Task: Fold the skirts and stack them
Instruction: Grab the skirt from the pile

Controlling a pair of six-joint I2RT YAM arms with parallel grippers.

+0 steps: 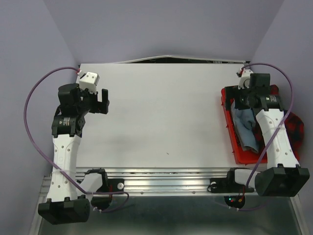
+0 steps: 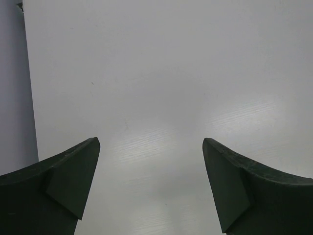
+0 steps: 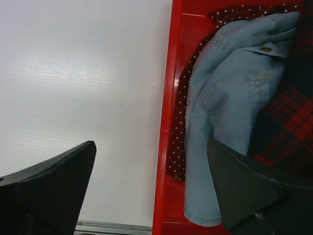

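**Tangle risk ahead**

One pinch may be dragging several cloths out together; the denim skirt (image 3: 230, 98) is lying on a polka-dot cloth (image 3: 180, 132), touching the plaid skirt (image 3: 288, 122), inside the red basket (image 3: 168, 73); right fingers (image 3: 68, 171) are hovering wide open, empty, above its rim; left fingers (image 2: 73, 166) are gaping empty over the surface (image 2: 156, 73).

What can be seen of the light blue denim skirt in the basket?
The denim skirt is plain light blue-grey, denim-like cloth with stitched seams and a small button near one end. It lies crumpled and unfolded, lengthwise inside the red basket. A dark red white-dotted cloth shows from under one long edge, and the plaid skirt lies against the other.
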